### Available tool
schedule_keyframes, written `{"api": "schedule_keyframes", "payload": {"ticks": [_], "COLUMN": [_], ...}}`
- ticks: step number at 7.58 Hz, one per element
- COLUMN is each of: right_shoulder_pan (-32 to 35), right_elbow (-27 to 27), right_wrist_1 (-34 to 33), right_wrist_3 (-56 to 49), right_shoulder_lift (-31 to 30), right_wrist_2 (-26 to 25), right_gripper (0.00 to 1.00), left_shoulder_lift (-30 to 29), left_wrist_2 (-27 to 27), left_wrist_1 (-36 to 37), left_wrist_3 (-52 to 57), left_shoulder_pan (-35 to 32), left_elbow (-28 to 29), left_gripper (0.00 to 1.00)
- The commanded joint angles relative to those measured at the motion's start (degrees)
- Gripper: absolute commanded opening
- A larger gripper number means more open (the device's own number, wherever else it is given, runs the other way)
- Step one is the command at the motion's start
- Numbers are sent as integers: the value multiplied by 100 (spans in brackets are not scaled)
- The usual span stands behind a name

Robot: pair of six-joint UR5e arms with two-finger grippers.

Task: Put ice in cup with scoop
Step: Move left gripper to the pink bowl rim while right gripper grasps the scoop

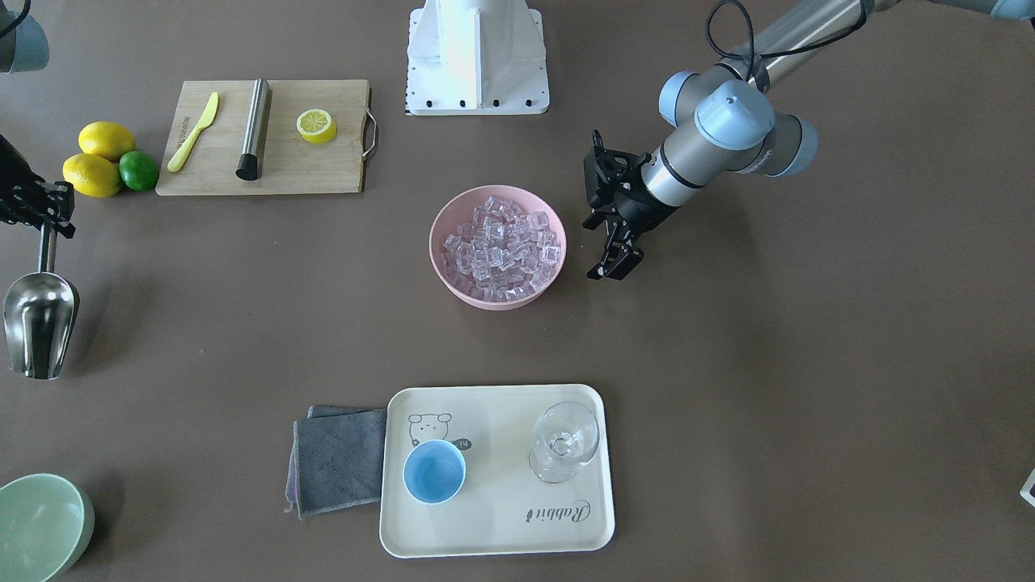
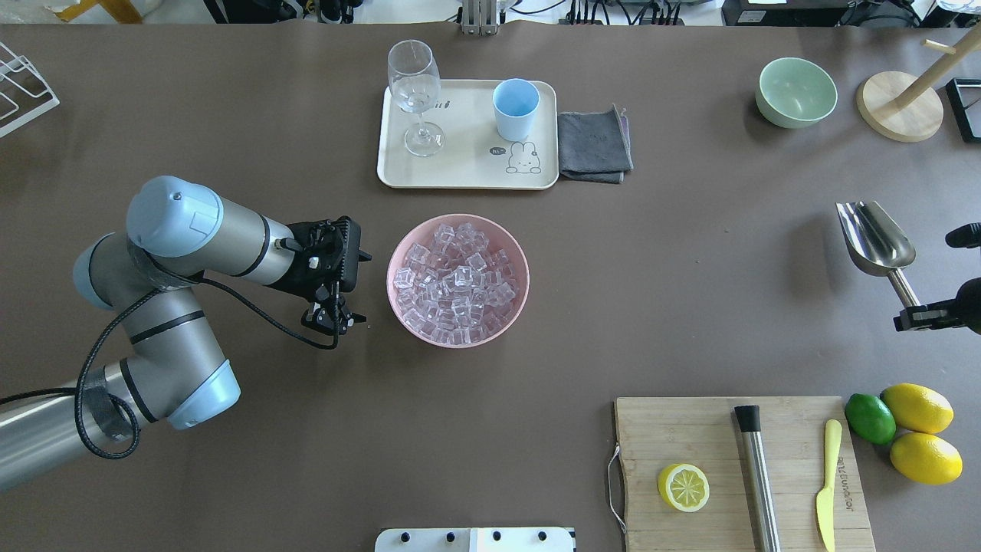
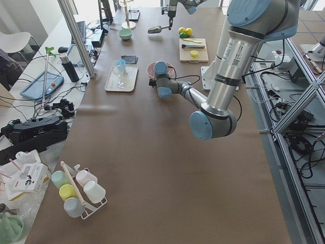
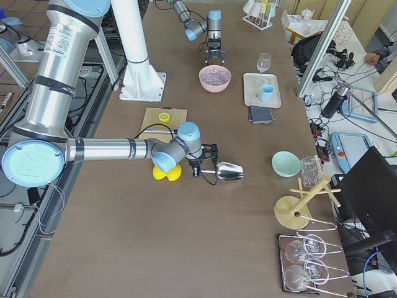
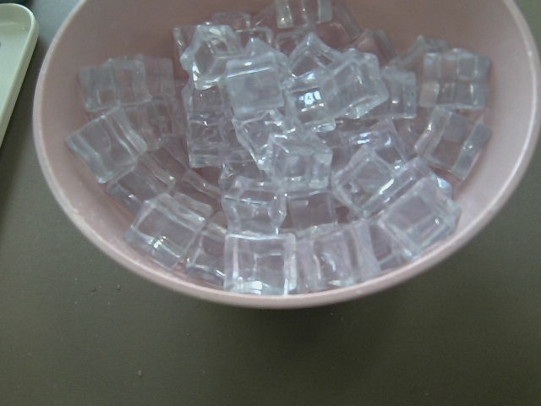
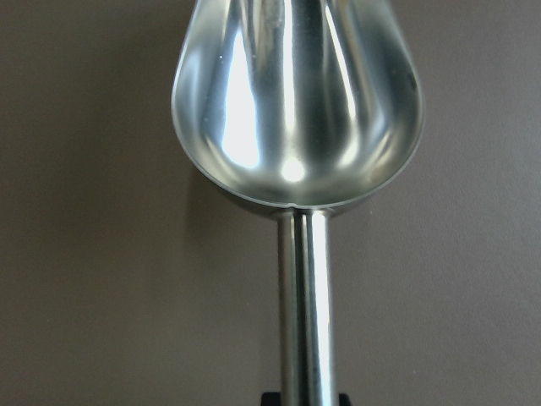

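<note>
Right now we see the right gripper [image 2: 916, 317] clamped on the handle of the scoop [image 2: 874, 238], its trough empty, above the table's right side. Our left gripper [image 2: 331, 320] hangs just beside the pink bowl [image 2: 406, 230] of ice [image 2: 458, 282] — fingers wide open, holding nothing. The cup [image 2: 514, 108] stands empty on the tray [image 2: 460, 165].

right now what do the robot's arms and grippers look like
Both arms are silver-grey tubes with pale blue joint caps. The left arm has a black cable looping along it and a label with print on its upright segment. The left gripper and right gripper are black two-finger units.
</note>
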Motion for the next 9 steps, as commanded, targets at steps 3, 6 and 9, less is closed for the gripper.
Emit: {"api": "schedule_keyframes", "payload": {"ticks": [3,6,9], "right_shoulder_pan": [546,687,635], "right_elbow": [1137,1391,2226], "right_wrist_1": [-1539,-2116,-4226], "right_wrist_3": [-3073,-4836,-5435], "right_shoulder_lift": [204,564,1748], "right_wrist_2": [74,83,127], "right_gripper": [0,0,0], "left_shoulder_lift": [-344,-443,-443], "left_wrist_2": [24,15,7], "left_wrist_1": [-4,-4,-13], "left_wrist_3": [-825,-895,-895], "left_shoulder_pan": [134,170,170], "left_elbow": [273,363,363], "left_gripper": [99,99,99]}}
